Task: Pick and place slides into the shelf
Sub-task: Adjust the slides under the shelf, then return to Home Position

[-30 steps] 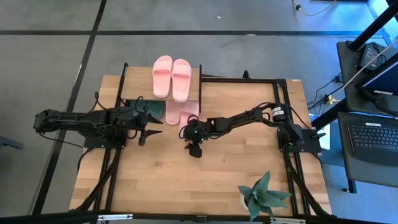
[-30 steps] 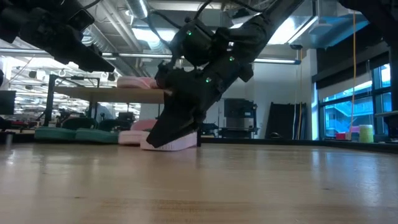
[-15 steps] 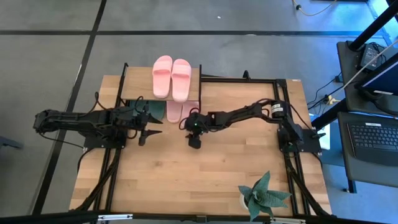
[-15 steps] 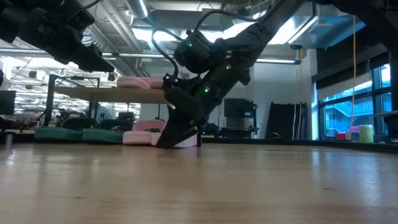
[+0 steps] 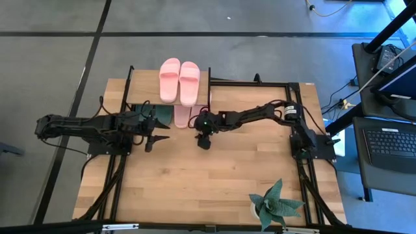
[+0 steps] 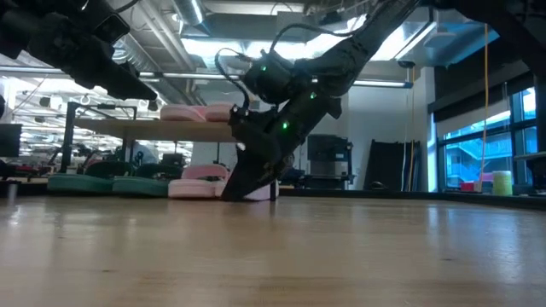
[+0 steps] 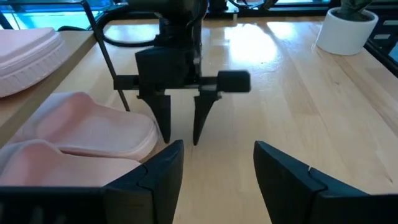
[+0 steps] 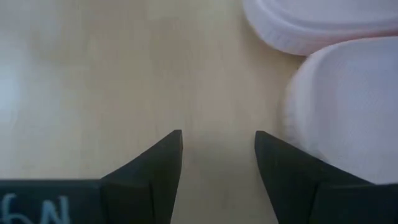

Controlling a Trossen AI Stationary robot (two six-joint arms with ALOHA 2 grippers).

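Observation:
A light pink pair of slides [image 5: 179, 81] lies on top of the shelf [image 5: 146, 94]. Under the shelf, on the table, lie a dark green pair [image 5: 162, 116] and another pink pair [image 5: 182, 117], their near ends sticking out. My right gripper [image 5: 204, 144] stands open just in front of this pink pair's right slide, its fingers slanting down to the table. In the left wrist view the nearest pink slide [image 7: 93, 130] lies right beside one of its fingers [image 7: 163, 121]. My left gripper [image 5: 162, 133] waits open above the table, in front of the green pair. My right gripper has only bare table between its fingers. The outer side of one finger [image 8: 292, 174] stands right against the side of the nearest pink slide [image 8: 311, 124], which lies flat on the table. I cannot tell whether they touch.
A potted plant [image 5: 273, 205] in a white pot stands at the table's near right. The shelf's thin black legs [image 7: 102, 50] stand beside the pink pair. Bare wooden tabletop [image 5: 195, 188] stretches in front of both grippers.
My right gripper has gone toward the table's far edge, closer to the shelf, staying low and open. The pink slide beside it now lies a little farther back toward the shelf than a second ago.

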